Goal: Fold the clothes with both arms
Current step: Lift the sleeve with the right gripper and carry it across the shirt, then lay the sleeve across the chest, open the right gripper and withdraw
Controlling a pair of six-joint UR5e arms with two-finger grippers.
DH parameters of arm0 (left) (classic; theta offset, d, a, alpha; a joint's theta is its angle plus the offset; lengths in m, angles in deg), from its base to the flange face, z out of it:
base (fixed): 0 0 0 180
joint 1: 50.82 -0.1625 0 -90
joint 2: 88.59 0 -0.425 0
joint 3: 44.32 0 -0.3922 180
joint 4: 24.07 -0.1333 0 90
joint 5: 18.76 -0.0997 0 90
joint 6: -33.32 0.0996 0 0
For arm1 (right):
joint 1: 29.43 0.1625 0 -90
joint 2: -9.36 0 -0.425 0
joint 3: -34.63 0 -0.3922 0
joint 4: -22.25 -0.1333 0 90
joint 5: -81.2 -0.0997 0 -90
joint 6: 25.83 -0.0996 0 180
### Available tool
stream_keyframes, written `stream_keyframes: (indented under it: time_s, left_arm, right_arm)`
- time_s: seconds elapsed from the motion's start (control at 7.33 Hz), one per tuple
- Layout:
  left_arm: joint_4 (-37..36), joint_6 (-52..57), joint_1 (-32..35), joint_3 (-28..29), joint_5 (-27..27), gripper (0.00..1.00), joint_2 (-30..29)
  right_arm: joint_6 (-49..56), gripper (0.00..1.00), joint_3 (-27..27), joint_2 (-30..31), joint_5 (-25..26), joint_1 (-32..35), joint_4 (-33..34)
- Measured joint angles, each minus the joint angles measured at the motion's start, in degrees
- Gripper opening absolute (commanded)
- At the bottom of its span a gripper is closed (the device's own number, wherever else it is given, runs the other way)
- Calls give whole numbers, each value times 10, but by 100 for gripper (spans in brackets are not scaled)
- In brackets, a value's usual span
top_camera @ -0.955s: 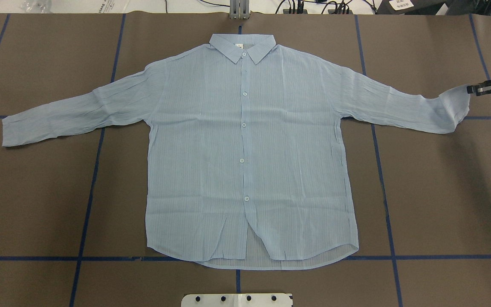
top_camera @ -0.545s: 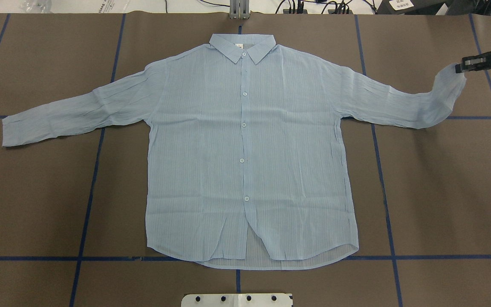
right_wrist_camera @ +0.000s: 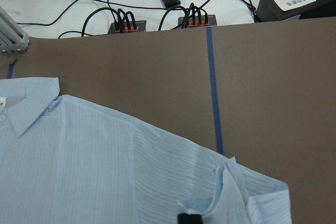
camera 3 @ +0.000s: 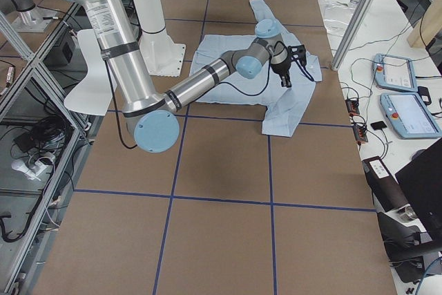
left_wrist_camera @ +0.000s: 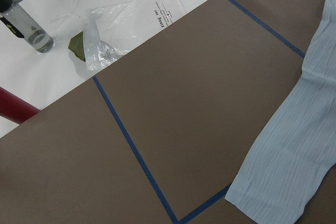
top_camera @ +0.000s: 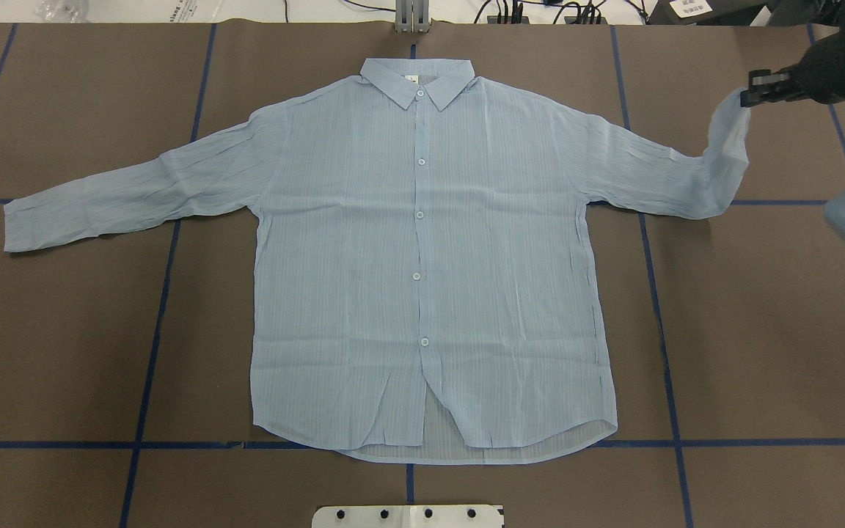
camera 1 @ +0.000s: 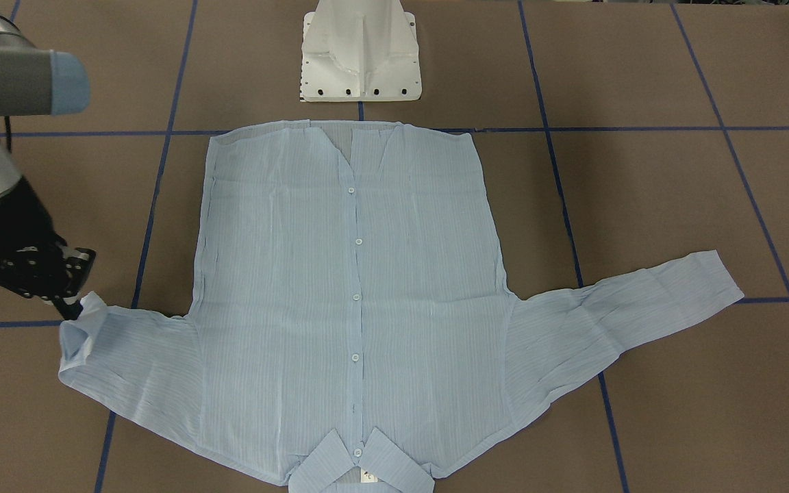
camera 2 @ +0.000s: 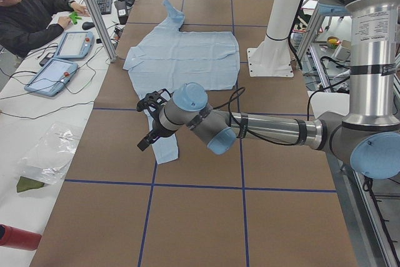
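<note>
Currently the black two-finger right gripper is clamped on the raised cuff of the thin, light blue striped shirt lying flat on the brown table (whether the left gripper is open cannot be told); a low carry across the chest seems wisest.

Right silver-grey jointed arm reaches out low towards the far edge of the brown counter. Forearm near level, pale blue caps at elbow and wrist. Its black two-finger end effector points down, fingers pinched together on one cuff of the thin light blue striped shirt, cuff held off the counter. Left silver-grey jointed arm: upper arm upright, forearm level across the counter, wrist bent. Its black two-finger end effector hovers high, angled down. It shows in the left side view only, so finger spacing unreadable.
</note>
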Motion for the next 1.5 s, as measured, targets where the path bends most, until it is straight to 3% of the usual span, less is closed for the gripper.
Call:
stream_keyframes:
  time_s: [0.27, 0.41, 0.82, 1.23, 1.36, 1.5]
  left_arm:
    - [6, 0, 0, 6, 0, 100, 0]
    - [6, 0, 0, 7, 0, 100, 0]
    - [7, 1, 1, 8, 0, 100, 1]
    - [8, 1, 1, 9, 0, 100, 4]
    - [9, 1, 1, 9, 0, 100, 5]
    - [10, 1, 1, 8, 0, 100, 7]
  right_arm:
    - [-87, 0, 23, -99, 72, -63, 73]
    - [-130, 0, 68, -156, 104, -88, 85]
    - [-231, 0, 299, -368, 177, -139, 86]
    - [-245, 0, 366, -419, 242, -189, 82]
    - [-248, 8, 392, -430, 268, -212, 78]
    - [-269, 50, 430, -454, 292, -231, 76]
